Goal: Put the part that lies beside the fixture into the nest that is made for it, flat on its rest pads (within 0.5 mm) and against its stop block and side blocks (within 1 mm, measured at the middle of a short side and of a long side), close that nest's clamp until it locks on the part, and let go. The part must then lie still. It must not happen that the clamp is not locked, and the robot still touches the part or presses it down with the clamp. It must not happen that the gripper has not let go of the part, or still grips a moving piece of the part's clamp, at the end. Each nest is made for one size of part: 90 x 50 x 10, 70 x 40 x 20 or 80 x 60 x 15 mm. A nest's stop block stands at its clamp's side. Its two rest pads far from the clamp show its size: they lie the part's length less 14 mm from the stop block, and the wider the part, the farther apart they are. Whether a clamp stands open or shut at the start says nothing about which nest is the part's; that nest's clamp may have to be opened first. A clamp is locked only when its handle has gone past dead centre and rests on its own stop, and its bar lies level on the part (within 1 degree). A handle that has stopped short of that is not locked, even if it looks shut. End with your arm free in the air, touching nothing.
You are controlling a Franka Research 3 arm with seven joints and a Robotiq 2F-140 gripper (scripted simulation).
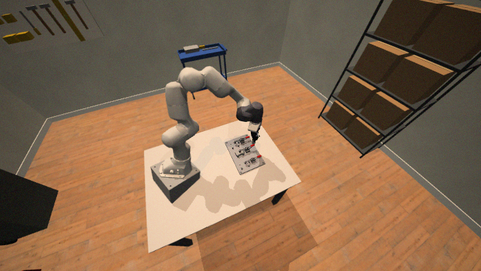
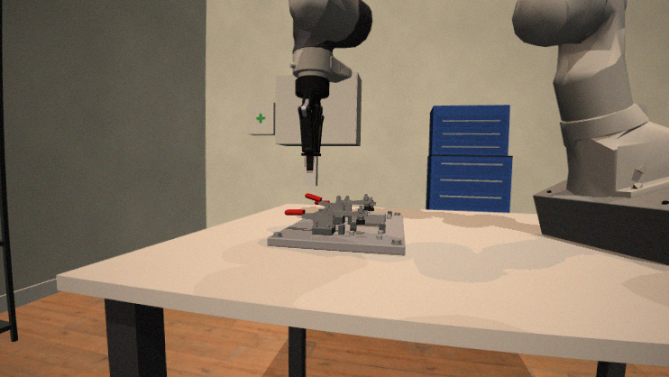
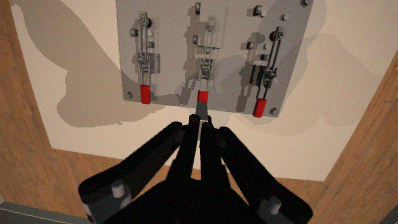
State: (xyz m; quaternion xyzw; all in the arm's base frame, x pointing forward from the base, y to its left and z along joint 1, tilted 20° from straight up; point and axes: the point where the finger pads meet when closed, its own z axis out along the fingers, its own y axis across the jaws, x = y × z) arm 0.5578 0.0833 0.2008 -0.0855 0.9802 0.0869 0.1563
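Note:
The grey fixture plate (image 1: 242, 170) (image 2: 327, 244) (image 3: 170, 50) lies on the white table (image 1: 208, 215) (image 2: 374, 289) and carries three toggle clamps side by side. Their red handles show in the wrist view as a left handle (image 3: 145, 93), a middle handle (image 3: 202, 96) and a right handle (image 3: 259, 107). In the exterior view one handle (image 2: 316, 197) slants upward and another handle (image 2: 295, 212) lies level. My gripper (image 1: 255, 141) (image 2: 308, 163) (image 3: 201, 110) is shut on a thin grey part. It hangs well above the handle side of the plate, in line with the middle handle. I see no loose part beside the fixture.
The robot base (image 1: 175, 181) (image 2: 603, 225) stands on the table's other side. The table edge (image 3: 210, 165) runs close behind the handles. A blue cabinet (image 2: 468, 156), a blue cart (image 1: 201, 54) and a shelf rack with boxes (image 1: 404, 77) stand away from the table.

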